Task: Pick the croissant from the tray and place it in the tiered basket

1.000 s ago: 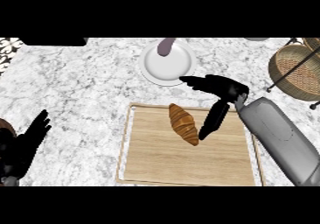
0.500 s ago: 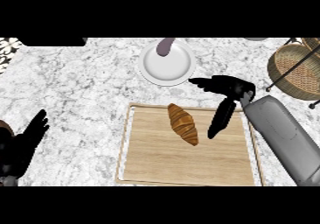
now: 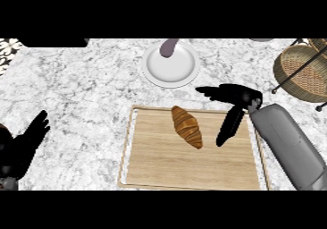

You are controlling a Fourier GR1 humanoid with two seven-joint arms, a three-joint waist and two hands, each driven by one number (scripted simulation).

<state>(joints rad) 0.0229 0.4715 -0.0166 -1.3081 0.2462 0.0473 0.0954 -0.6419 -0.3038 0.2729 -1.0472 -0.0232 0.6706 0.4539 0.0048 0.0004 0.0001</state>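
Observation:
A brown croissant (image 3: 186,127) lies on the wooden tray (image 3: 159,170), in its upper middle part. My right hand (image 3: 233,97) hovers over the tray's upper right corner, open, fingers stretched left and thumb pointing down toward the tray. It sits just right of the croissant and does not touch it. The woven tiered basket (image 3: 304,71) stands at the right edge on a black wire frame. My left hand (image 3: 21,145) rests open at the lower left edge.
A white plate (image 3: 170,65) lies behind the tray, with a grey-purple object (image 3: 169,47) at its far rim. Grey marble counter surrounds the tray. A patterned surface shows at the top left corner.
My right hand has shifted right and slightly nearer along the tray's right side. The croissant and left hand have not moved.

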